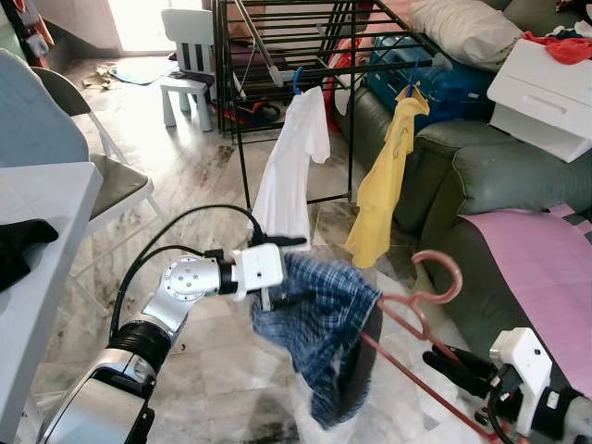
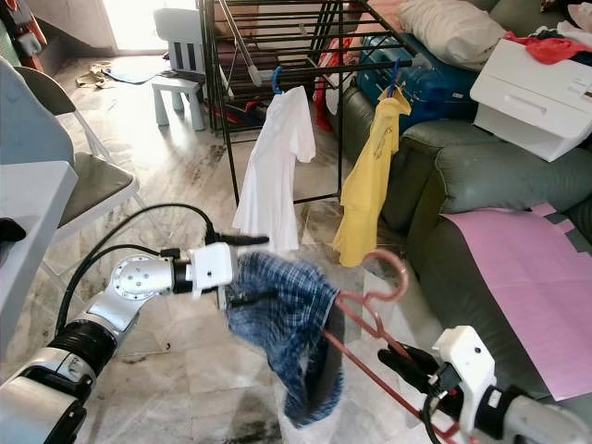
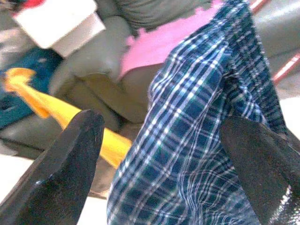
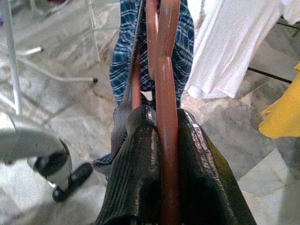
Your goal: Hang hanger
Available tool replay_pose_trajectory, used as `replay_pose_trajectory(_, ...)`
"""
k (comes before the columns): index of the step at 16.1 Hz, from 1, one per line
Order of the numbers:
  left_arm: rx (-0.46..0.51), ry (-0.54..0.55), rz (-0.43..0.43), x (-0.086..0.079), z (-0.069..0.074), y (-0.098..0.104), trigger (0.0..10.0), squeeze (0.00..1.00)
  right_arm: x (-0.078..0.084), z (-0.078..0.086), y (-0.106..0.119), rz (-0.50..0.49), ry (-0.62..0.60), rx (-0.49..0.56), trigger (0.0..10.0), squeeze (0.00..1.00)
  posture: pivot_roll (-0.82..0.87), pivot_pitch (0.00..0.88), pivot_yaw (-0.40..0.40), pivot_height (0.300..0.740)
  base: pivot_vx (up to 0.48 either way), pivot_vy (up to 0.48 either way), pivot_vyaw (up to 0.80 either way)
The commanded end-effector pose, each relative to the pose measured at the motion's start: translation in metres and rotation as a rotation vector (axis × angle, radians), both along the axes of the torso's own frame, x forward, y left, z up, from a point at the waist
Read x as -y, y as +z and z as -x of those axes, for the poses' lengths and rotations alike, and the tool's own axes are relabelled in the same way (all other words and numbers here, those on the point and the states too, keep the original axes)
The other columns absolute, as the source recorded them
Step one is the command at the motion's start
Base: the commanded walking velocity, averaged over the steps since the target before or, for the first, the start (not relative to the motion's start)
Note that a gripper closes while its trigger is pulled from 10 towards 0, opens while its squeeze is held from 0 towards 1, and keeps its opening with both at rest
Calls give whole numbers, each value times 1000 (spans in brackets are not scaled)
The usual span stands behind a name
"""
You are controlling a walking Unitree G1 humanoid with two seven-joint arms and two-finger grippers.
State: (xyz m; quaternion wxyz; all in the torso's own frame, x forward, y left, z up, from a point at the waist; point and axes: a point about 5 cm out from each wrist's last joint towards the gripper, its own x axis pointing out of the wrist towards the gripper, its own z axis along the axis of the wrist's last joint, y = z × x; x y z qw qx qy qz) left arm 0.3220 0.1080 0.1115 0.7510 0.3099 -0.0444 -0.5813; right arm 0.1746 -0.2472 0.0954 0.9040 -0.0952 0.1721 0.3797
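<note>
My right gripper (image 4: 164,140) is clamped on the pink hanger (image 1: 421,301); my left gripper (image 3: 164,154) sits wide open around the plaid shirt (image 1: 319,319) draped on it.

Daylight glares from the far doorway; left wrist view blurred.

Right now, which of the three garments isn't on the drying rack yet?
The blue plaid garment: it's draped on the pink hanger held by the right gripper. The white shirt and yellow shirt hang from the rack.
</note>
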Motion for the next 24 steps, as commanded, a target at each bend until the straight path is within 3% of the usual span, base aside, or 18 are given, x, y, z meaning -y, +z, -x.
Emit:
replay_pose_trajectory(1, 0, -23, -27, 1, -1, 1, 10000, 1000, -3, -5, 10, 44, 82, 51, 10000, 0, 64, 0, -54, 740, 0, 0, 0)
replay_pose_trajectory(6, -44, -56, -54, 5, -1, -4, 10000, 1000, -11, -18, 22, 110, 231, 87, 10000, 0, 66, 0, -45, 740, 0, 0, 0)
replay_pose_trajectory(7, -63, -60, -56, 6, -1, -4, 10000, 894, -13, -19, 23, 118, 256, 91, 10000, 0, 67, 0, -44, 740, 0, 0, 0)
replay_pose_trajectory(8, -66, -57, -63, 7, -3, -4, 10000, 204, -15, -20, 23, 148, 287, 104, 10000, 0, 68, 0, -43, 740, 0, 0, 0)
replay_pose_trajectory(9, -80, -63, -65, 8, -3, -5, 8706, 0, -16, -21, 22, 182, 311, 114, 10000, 0, 67, 0, -42, 740, 0, 0, 0)
replay_pose_trajectory(10, -85, -75, -67, 9, -3, -4, 4078, 0, -16, -23, 20, 238, 330, 137, 10000, 0, 66, 0, -38, 740, 0, 0, 0)
replay_pose_trajectory(11, -94, -80, -71, 9, -4, -3, 1451, 0, -15, -27, 20, 277, 334, 170, 10000, 0, 66, 0, -36, 740, 0, 0, 0)
replay_pose_trajectory(12, -102, -86, -71, 10, -4, -3, 0, 0, -16, -33, 23, 298, 316, 221, 10000, 0, 65, 0, -33, 740, 0, 0, 0)
replay_pose_trajectory(15, -102, -81, -69, 11, -6, -1, 0, 0, -15, -43, 27, 377, 281, 322, 10000, 0, 63, 0, -26, 740, 0, 0, 0)
replay_pose_trajectory(17, -73, -46, -52, 13, -11, 3, 0, 0, -15, -48, 29, 372, 241, 370, 10000, 0, 63, 0, -23, 740, 0, 0, 0)
replay_pose_trajectory(24, -67, -41, -76, 22, -9, -5, 0, 0, -25, -51, 28, 373, 270, 412, 10000, 0, 61, 0, -19, 740, 0, 0, 0)
